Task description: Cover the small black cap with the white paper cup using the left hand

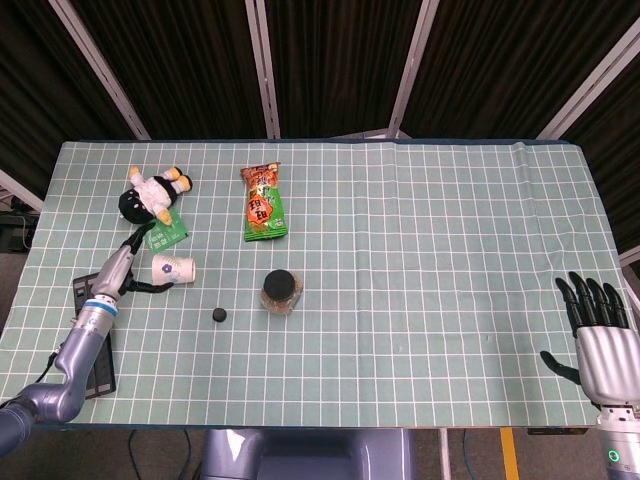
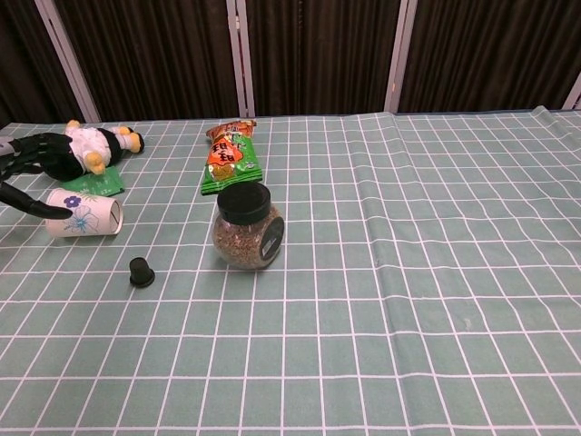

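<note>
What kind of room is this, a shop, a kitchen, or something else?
Most likely a robot test lab. A table under a green checked cloth stands before black curtains, bearing unrelated odds and ends: a plush toy, a snack packet, a jar and a paper cup. A robot hand waits at the edge.
</note>
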Robot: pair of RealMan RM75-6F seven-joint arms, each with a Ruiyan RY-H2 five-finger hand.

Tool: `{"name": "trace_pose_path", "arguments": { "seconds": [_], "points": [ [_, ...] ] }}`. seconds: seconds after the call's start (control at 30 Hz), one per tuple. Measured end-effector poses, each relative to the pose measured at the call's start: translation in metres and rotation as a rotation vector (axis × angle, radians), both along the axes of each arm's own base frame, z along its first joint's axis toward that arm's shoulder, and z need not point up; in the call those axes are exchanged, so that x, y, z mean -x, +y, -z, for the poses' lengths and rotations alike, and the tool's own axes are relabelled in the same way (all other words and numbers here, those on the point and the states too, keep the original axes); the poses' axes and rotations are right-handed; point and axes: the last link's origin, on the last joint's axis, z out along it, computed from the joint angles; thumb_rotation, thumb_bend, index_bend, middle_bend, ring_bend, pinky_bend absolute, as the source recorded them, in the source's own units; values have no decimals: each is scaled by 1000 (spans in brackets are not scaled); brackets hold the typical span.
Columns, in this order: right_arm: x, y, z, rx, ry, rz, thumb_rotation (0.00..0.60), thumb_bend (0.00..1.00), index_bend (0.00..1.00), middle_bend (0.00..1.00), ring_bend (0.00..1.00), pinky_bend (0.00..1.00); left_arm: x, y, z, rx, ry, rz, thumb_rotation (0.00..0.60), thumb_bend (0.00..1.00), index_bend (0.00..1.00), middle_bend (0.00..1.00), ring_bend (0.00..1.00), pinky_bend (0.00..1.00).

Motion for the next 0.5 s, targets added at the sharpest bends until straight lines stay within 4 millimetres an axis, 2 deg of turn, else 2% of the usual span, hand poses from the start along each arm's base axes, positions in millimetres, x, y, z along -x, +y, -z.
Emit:
{"name": "trace_pose_path", "arguments": {
  "seconds": [0.23, 0.5],
  "points": [
    [-1, -1, -1, -1, -4, -4, 600, 0, 0, 0, 0, 0, -20, -6, -4, -25, 328, 187, 600, 0, 0, 0, 0, 0],
    [0, 0, -2, 6, -5, -2, 600, 0, 0, 0, 0, 0, -50, -14, 9, -58, 817, 353, 600, 0, 51, 0, 0, 0]
  ]
}}
